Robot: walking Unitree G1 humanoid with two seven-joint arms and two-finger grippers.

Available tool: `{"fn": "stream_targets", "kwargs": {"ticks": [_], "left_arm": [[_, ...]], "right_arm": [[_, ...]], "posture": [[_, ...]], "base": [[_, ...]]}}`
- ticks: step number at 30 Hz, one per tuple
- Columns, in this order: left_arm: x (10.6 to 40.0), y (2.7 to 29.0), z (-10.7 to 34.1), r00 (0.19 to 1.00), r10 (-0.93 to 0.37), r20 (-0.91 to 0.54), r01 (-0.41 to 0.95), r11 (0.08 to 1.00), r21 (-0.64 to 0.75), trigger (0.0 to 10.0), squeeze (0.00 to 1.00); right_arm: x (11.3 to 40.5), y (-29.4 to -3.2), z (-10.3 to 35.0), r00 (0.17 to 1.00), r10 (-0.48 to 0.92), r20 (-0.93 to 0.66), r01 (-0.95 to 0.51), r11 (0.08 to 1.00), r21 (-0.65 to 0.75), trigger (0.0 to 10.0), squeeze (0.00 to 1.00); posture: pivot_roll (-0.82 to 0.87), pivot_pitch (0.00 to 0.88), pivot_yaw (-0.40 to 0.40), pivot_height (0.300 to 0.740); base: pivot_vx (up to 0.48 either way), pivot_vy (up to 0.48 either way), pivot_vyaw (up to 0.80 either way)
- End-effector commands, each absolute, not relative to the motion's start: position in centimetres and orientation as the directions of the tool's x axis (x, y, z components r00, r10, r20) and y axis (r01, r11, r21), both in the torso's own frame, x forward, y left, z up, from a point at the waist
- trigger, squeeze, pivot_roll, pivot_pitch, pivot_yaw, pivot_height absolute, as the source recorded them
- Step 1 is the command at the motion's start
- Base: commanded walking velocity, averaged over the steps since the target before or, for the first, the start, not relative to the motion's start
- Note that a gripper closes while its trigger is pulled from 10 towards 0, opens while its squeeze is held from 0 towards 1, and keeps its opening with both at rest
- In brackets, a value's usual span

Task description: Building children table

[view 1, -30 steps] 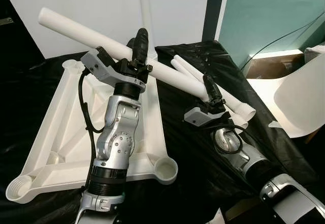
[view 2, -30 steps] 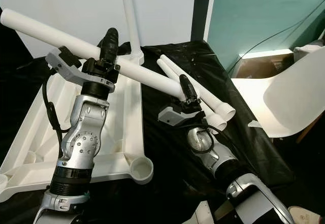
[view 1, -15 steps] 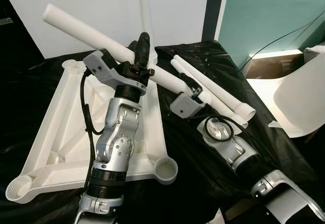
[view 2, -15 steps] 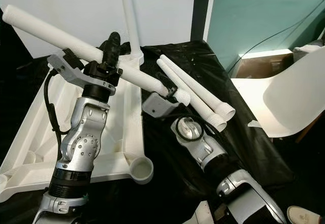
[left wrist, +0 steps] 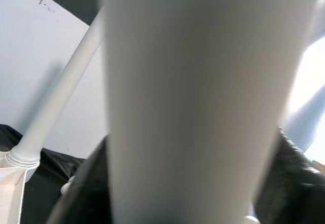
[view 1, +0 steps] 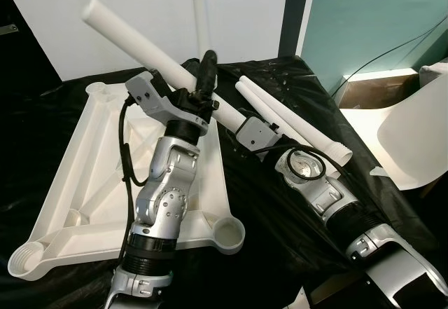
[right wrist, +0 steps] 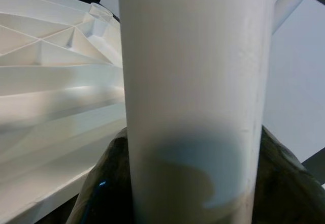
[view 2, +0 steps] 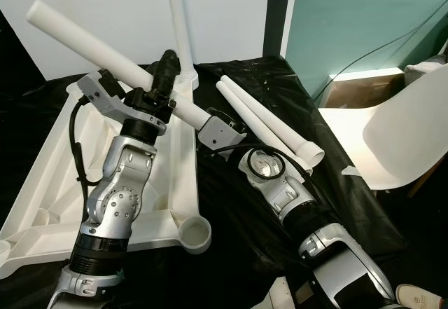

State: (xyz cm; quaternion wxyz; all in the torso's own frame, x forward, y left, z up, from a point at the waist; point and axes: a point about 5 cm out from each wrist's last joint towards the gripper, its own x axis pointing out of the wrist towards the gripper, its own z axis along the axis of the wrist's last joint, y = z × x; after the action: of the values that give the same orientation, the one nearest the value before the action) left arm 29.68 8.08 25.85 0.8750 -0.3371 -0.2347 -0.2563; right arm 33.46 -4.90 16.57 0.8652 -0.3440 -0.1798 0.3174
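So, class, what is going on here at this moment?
The robot is putting together a white children's table. Both grippers hold one loose table leg tilted in the air: the left gripper near its middle, the right gripper at its lower end. The upturned tabletop lies on black sheeting with one leg already standing in a far corner. Two more legs lie beside it.

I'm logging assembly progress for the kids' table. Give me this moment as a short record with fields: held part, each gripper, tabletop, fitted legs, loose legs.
held part: white table leg, tilted, raised above the tabletop
left gripper: shut on the leg near its middle
right gripper: at the leg's lower end, leg between its fingers in the right wrist view
tabletop: white tabletop, upside down on black sheet, near corner socket empty
fitted legs: one upright leg at the far corner
loose legs: two loose legs lying on the sheet, side by side
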Motion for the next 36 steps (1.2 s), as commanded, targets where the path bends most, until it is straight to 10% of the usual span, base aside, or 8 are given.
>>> {"fn": "stream_targets", "kwargs": {"ticks": [1, 5, 6, 26, 27, 30, 33, 36], "left_arm": [[28.6, 7.1, 27.9, 0.624, -0.378, 0.684, 0.731, 0.592, -0.339, 10.0, 1.00], [28.7, 7.1, 27.9, 0.636, -0.370, 0.677, 0.718, 0.605, -0.343, 10.0, 1.00], [28.9, 7.4, 28.2, 0.647, -0.339, 0.683, 0.700, 0.619, -0.356, 10.0, 0.00], [29.2, 7.2, 28.9, 0.663, -0.330, 0.672, 0.680, 0.642, -0.354, 9.2, 0.00], [28.9, 7.2, 28.9, 0.643, -0.337, 0.688, 0.695, 0.634, -0.339, 0.0, 0.00], [28.7, 7.2, 28.9, 0.626, -0.347, 0.698, 0.707, 0.630, -0.321, 0.0, 0.00], [28.4, 6.8, 28.8, 0.600, -0.373, 0.708, 0.728, 0.622, -0.289, 0.0, 0.00], [28.3, 6.6, 28.8, 0.587, -0.386, 0.712, 0.740, 0.612, -0.278, 0.0, 0.00]], "right_arm": [[32.9, -3.7, 15.8, 0.715, 0.697, 0.055, -0.447, 0.516, -0.731, 0.0, 0.00], [33.1, -3.8, 16.1, 0.733, 0.675, 0.081, -0.414, 0.537, -0.735, 0.0, 0.00], [33.4, -4.0, 17.2, 0.771, 0.606, 0.194, -0.307, 0.621, -0.722, 0.0, 0.00], [32.3, -5.6, 14.3, 0.769, 0.332, 0.547, 0.205, 0.682, -0.702, 0.0, 0.00], [32.2, -5.5, 14.2, 0.763, 0.328, 0.557, 0.215, 0.684, -0.697, 0.0, 0.00], [32.2, -5.3, 14.2, 0.758, 0.333, 0.560, 0.217, 0.682, -0.699, 0.0, 0.00], [32.4, -5.1, 14.2, 0.753, 0.333, 0.568, 0.230, 0.674, -0.701, 10.0, 0.00], [32.7, -5.0, 13.9, 0.768, 0.339, 0.544, 0.203, 0.676, -0.708, 10.0, 0.00]], "posture": [[0.07, 0.000, 0.039, 0.740], [0.07, 0.000, 0.039, 0.740], [0.06, 0.000, 0.040, 0.740], [0.08, 0.000, 0.041, 0.740], [0.08, 0.000, 0.041, 0.740], [0.08, 0.000, 0.042, 0.740], [0.07, 0.000, 0.046, 0.740], [0.07, 0.000, 0.049, 0.740]], "base": [[0.000, 0.000, 0.00], [0.000, 0.000, 0.00], [0.000, 0.000, 0.00], [0.000, 0.000, 0.00], [0.000, 0.000, 0.00], [0.000, 0.000, 0.00], [0.000, 0.000, 0.00], [0.000, 0.000, 0.00]]}}
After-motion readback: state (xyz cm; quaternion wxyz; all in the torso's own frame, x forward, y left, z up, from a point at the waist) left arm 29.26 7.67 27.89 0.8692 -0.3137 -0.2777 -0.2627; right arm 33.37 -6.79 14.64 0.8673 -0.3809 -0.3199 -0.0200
